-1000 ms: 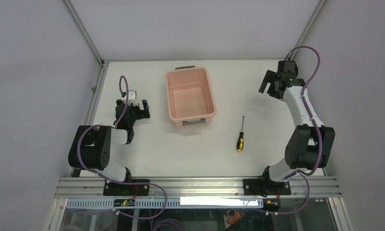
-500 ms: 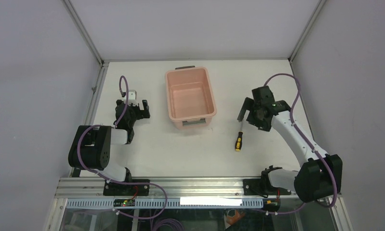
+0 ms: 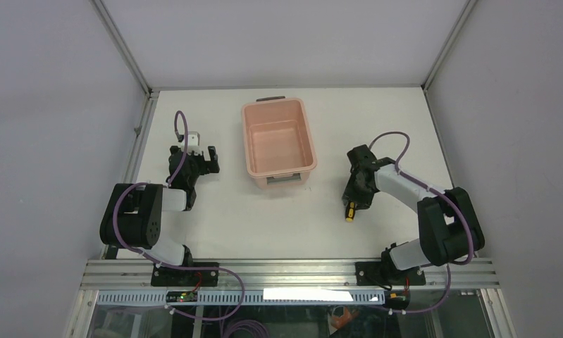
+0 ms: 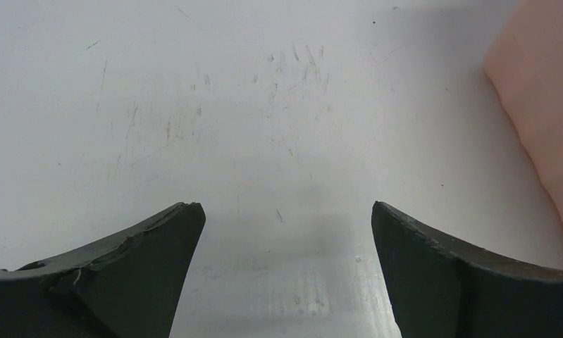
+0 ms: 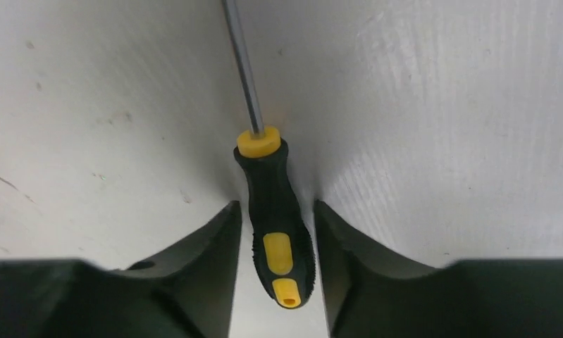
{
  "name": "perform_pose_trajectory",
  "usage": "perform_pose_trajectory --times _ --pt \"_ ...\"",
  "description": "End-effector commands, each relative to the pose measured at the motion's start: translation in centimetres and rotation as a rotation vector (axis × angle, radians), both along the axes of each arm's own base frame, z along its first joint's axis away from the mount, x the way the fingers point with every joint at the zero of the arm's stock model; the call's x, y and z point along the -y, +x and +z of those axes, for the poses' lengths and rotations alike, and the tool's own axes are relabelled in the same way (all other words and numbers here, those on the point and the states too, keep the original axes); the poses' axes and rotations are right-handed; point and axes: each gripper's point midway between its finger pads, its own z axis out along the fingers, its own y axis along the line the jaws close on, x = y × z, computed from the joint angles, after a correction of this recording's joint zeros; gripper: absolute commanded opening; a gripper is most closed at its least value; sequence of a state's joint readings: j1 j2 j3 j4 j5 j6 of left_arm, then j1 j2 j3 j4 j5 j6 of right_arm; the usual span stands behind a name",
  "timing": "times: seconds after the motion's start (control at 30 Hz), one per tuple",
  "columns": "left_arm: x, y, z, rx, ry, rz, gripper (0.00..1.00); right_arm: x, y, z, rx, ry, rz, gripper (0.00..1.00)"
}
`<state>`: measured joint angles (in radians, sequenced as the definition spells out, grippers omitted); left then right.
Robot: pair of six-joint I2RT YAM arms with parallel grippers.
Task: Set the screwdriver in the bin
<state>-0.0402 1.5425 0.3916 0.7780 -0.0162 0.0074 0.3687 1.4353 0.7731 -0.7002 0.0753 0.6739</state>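
Note:
The screwdriver (image 5: 275, 211), black handle with yellow patches and a thin shaft, lies on the white table with its shaft pointing away from me. My right gripper (image 5: 276, 205) straddles the handle, both fingers pressed close against its sides. From above, only the lower part of the screwdriver's handle shows below the right gripper (image 3: 354, 197). The pale pink bin (image 3: 244, 141) stands up and to the left, with nothing inside. My left gripper (image 3: 206, 156) rests open on the table left of the bin, nothing between its fingers (image 4: 158, 239).
A pink edge of the bin (image 4: 546, 105) shows at the right of the left wrist view. The table's metal frame (image 3: 141, 134) runs along the left side, and grey walls close in the back and both sides.
The right arm swung down from the far right corner to the screwdriver. Its jaws, wide open before, have closed in on the handle. The left arm has not moved.

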Motion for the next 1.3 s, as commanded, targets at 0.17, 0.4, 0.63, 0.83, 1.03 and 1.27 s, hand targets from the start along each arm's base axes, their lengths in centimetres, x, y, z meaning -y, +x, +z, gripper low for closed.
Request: perform_pose_trajectory --times 0.17,0.4,0.63,0.83,1.03,1.27 --pt "0.8 0.2 1.6 0.052 -0.025 -0.027 0.99 1.1 2.7 1.9 0.081 -0.086 0.007 0.00" --pt "0.8 0.2 1.6 0.053 -0.025 -0.027 0.99 3.4 5.4 9.7 0.163 -0.213 0.113 0.00" --pt "0.9 0.2 1.6 0.052 -0.025 -0.028 0.99 1.8 8.8 17.5 0.275 -0.182 0.211 0.00" --pt "0.9 0.2 1.6 0.053 -0.025 -0.029 0.99 -6.3 11.0 23.3 0.399 -0.082 0.384 0.00" --pt "0.9 0.2 1.6 0.054 -0.025 -0.029 0.99 -15.4 13.1 24.9 0.456 0.041 0.534 0.00" --pt "0.8 0.2 1.6 0.053 -0.025 -0.027 0.99 -22.3 15.0 18.8 0.355 0.097 0.607 0.00"
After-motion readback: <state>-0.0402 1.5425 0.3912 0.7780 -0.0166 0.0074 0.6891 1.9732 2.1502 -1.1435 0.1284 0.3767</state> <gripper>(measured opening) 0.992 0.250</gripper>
